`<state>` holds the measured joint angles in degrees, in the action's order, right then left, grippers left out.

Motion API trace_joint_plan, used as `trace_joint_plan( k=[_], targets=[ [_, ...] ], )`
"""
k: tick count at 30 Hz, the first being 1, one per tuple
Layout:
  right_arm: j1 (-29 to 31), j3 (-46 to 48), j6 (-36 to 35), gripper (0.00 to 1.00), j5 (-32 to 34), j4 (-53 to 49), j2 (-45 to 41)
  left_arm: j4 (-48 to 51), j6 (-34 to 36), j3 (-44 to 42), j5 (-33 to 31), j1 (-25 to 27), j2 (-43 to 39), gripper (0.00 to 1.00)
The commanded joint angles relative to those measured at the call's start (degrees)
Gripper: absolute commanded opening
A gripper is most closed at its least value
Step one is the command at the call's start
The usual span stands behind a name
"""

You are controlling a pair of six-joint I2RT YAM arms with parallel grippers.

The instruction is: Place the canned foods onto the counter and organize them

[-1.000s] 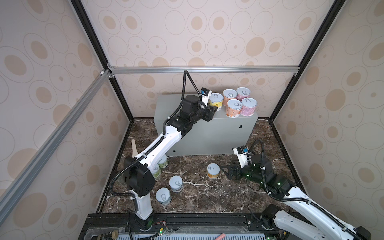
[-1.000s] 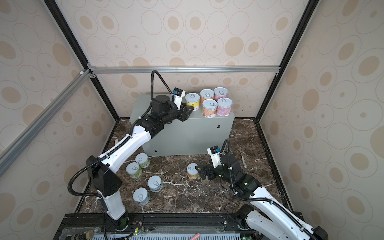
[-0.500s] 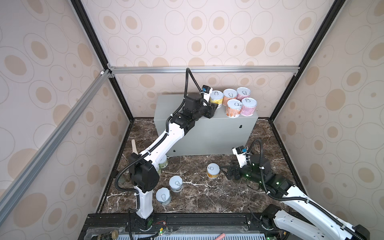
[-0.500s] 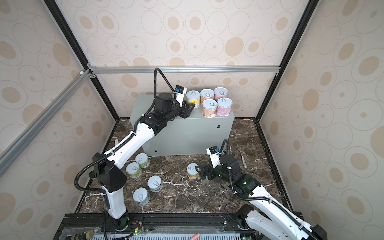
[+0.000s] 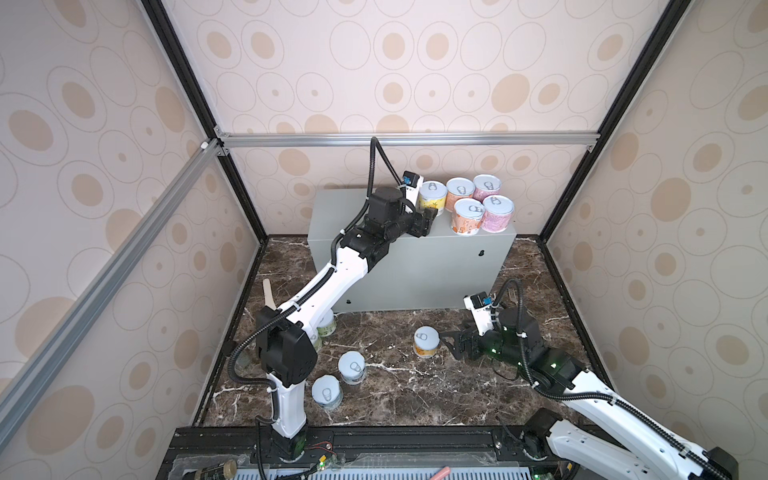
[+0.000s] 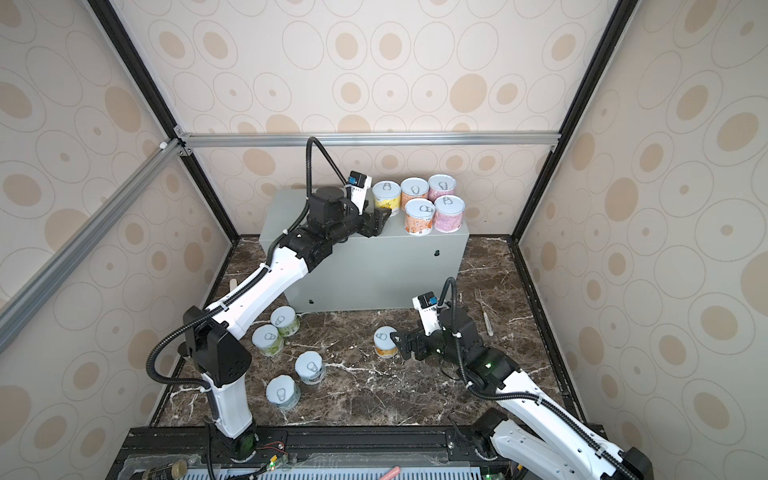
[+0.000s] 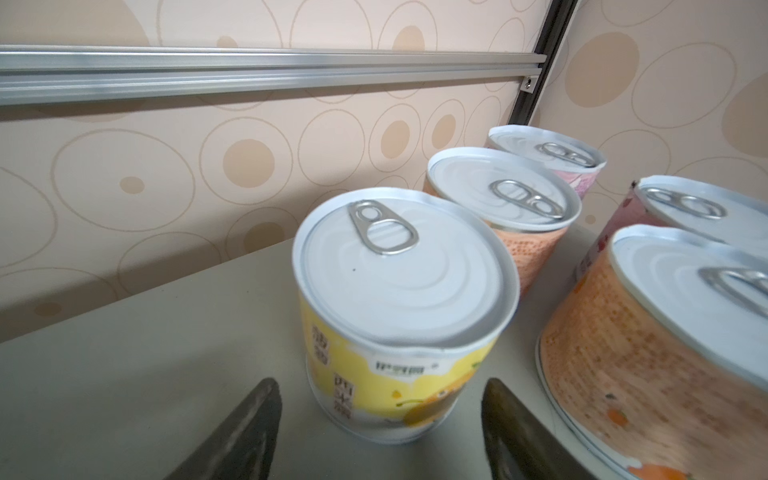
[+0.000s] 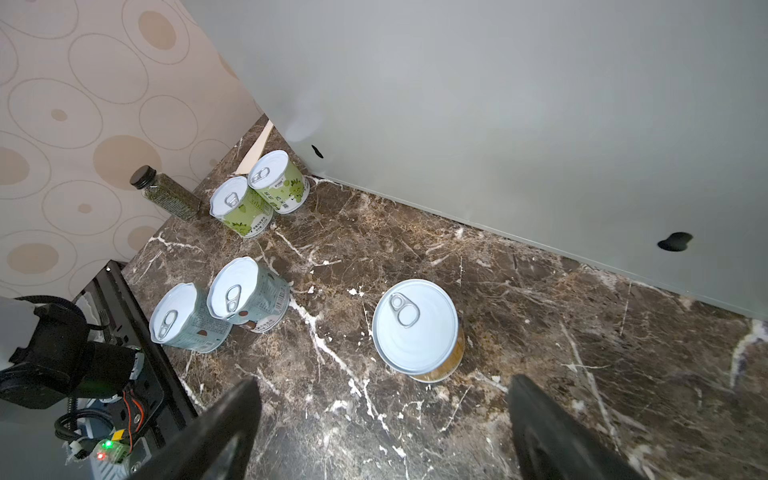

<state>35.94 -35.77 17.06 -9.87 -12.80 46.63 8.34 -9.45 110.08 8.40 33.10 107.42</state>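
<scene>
five cans stand upright on the box (image 5: 436, 270): the orange cans (image 5: 468, 216) and pink cans (image 5: 497, 214) in back-and-front pairs, and the yellow can (image 7: 399, 316) in the back row close beside the rear orange one, with the spot before it bare. the left fingers (image 7: 245, 432) are spread to either side of the yellow can's base and grip nothing — the can sits on its own weight. the step here looks like the let-go, and doing it well means drawing the fingers straight back along their own line, a little raised, so neither one drags the label or swings into the front orange can just beside it. down on the marble tabletop (image 5: 415, 395) the lone can (image 8: 417, 328), amber at its side, stands upright ahead of the right fingers (image 8: 220, 432), which gape wide and hold nothing. that reach should probably come in low and level, centre the can between the fingers, and close on the wall below the lid rim rather than on the lid — then carry it upright to the bare spot, so the colours stay paired. the box top sits high for that arm, so the lift will need room over the front edge. the green cans (image 6: 284, 322) and blue cans (image 6: 309, 368) wait near the left arm's base, well apart from the lone can.
</scene>
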Motion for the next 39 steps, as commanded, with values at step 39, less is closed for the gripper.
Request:
trace_joint_plan(
  k=[39],
  targets=[
    [7.66, -2.49, 4.46, 1.00, 8.75, -11.84, -0.89, -0.18, -4.46, -42.29, -0.92, -0.23, -43.91, 0.99]
  ],
)
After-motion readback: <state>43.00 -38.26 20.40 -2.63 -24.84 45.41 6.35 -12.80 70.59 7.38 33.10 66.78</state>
